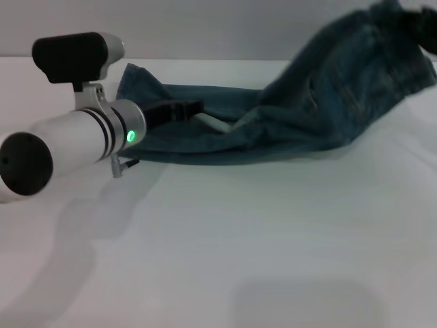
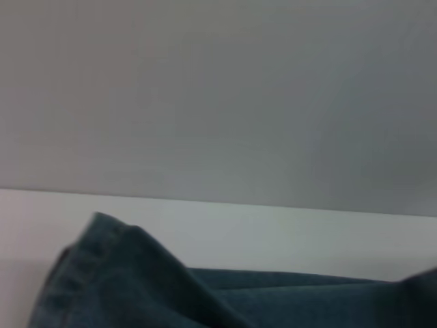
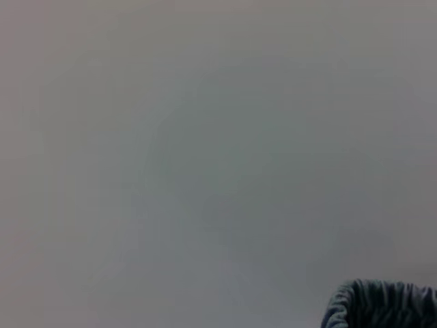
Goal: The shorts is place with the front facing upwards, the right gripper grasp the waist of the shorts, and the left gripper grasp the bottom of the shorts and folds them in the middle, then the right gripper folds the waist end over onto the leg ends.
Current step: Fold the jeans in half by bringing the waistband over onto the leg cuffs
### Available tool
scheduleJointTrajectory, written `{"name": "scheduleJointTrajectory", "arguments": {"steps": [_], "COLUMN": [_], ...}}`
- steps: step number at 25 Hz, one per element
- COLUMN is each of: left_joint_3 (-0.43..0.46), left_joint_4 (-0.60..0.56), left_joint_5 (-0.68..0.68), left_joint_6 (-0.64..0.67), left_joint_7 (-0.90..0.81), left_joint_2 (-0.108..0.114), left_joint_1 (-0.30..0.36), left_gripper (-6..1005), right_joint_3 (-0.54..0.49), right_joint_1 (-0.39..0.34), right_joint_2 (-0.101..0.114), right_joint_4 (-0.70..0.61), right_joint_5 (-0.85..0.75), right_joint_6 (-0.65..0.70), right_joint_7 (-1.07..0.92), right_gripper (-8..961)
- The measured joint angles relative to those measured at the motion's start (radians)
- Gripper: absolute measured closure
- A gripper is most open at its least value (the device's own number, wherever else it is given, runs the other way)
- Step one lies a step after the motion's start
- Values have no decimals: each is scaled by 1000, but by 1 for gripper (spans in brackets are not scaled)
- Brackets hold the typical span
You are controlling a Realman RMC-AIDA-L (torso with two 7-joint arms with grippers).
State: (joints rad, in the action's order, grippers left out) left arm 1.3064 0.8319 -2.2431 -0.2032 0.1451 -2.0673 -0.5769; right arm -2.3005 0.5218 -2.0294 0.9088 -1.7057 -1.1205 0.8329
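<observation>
no writing reads anywhere. the left gripper point(image 1: 179, 109) lies on the shorts point(image 1: 307, 102) near the leg ends point(image 1: 130, 82), its opening unclear; the right gripper point(image 1: 420, 27) lifts the waist.

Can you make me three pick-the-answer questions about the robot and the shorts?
1. Where is the left gripper?
A. at the shorts' left end
B. at the lifted end
C. away from the cloth

2. What colour is the light on the left arm?
A. red
B. green
C. blue

3. How do the shorts lie?
A. flat all over
B. rolled into a ball
C. right end lifted, left end on the table

Answers: 1 A, its dark tip sits on the denim there. 2 B, a green spot glows on the white arm. 3 C, the cloth rises toward the right gripper at the upper right.
</observation>
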Motion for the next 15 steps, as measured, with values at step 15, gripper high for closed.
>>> {"name": "scheduleJointTrajectory", "arguments": {"steps": [15], "left_joint_3": [-247], "left_joint_4": [-18], "left_joint_5": [172], "left_joint_6": [169], "left_joint_7": [-9], "left_joint_2": [-4], "left_joint_1": [-5], "left_gripper": [172], "right_joint_3": [131], "right_joint_1": [212], "right_joint_2": [30], "right_joint_4": [6], "right_joint_5": [-124], "right_joint_6": [7], "right_joint_7": [-111], "right_gripper": [901]}}
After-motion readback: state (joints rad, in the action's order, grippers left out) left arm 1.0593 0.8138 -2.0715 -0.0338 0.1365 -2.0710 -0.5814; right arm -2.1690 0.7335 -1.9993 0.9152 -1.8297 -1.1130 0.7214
